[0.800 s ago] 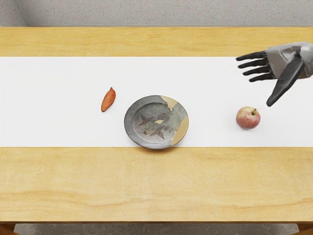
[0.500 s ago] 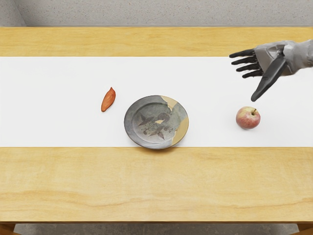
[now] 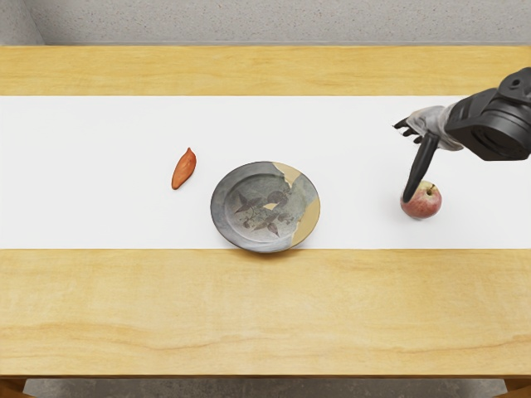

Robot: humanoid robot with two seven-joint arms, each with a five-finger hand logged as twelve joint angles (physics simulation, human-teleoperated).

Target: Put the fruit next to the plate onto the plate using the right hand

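A red-yellow apple [image 3: 423, 202] rests on the white runner, right of the grey plate [image 3: 265, 206]. An orange, pointed fruit [image 3: 183, 168] lies just left of the plate. My right hand [image 3: 415, 153] comes in from the right edge and hovers directly above the apple. Its fingers are spread and hold nothing; the thumb [image 3: 417, 170] points down and its tip overlaps the apple's left top. The left arm is out of view.
The white runner [image 3: 99, 166] crosses the wooden table [image 3: 249, 315] from side to side. The plate has a tan patch on its right rim and a dark leaf pattern in its middle.
My right hand has moved down and to the left, from beyond the apple to right over it. The thumb now reaches the apple's top. Nothing else moved.
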